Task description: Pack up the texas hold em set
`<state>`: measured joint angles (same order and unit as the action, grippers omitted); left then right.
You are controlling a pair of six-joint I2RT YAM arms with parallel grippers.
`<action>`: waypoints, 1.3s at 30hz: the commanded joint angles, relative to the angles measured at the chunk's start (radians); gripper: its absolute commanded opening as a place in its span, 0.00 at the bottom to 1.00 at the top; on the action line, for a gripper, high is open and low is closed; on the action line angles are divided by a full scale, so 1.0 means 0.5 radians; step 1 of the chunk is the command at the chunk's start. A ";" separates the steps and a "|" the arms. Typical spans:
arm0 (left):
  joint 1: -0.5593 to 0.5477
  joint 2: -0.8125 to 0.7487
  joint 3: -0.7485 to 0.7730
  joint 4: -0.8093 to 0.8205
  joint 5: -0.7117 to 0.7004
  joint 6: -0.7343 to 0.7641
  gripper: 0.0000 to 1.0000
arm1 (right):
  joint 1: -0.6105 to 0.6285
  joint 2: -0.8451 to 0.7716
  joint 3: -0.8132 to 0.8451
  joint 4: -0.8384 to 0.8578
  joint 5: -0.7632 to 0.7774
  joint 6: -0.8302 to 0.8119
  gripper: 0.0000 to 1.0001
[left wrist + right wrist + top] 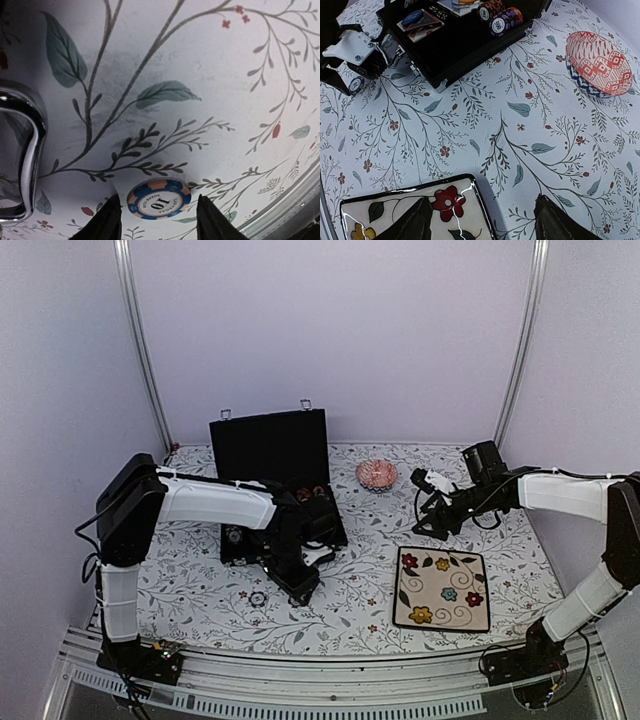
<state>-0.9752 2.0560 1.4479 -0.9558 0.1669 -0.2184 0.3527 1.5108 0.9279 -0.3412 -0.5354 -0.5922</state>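
The black case [270,455] of the texas hold em set stands open at the back left, with stacked chips [499,17], card decks and a blue button [412,17] inside. In front of it a blue "10" chip [159,199] lies flat on the floral cloth. My left gripper [158,200] is open and straddles this chip, with a gap on each side. The case's silver handle [31,145] shows at the left of that view. My right gripper [485,225] hangs open and empty above the plate's far corner. Another chip [258,598] lies loose near the front.
A cream flowered plate [442,588] sits front right and a small pink patterned bowl [377,474] at the back centre. A small red flower is printed on the cloth left of the plate. The table's metal front edge [290,200] runs close to the left gripper.
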 commanded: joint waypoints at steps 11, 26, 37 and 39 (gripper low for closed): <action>-0.158 0.071 -0.110 0.017 -0.185 0.020 0.52 | -0.008 0.049 0.029 -0.038 -0.058 -0.018 0.72; -0.258 0.160 -0.156 -0.016 -0.334 -0.049 0.48 | -0.007 0.038 0.032 -0.049 -0.066 -0.021 0.72; -0.254 0.111 -0.154 -0.045 -0.420 -0.063 0.39 | -0.008 0.032 0.031 -0.054 -0.074 -0.021 0.72; -0.244 0.073 -0.138 -0.068 -0.465 -0.070 0.38 | -0.008 0.031 0.032 -0.057 -0.074 -0.021 0.72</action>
<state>-1.0756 2.0510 1.4269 -0.9440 -0.0204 -0.2436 0.3527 1.5227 0.9279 -0.3534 -0.5560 -0.5987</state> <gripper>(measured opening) 0.398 0.718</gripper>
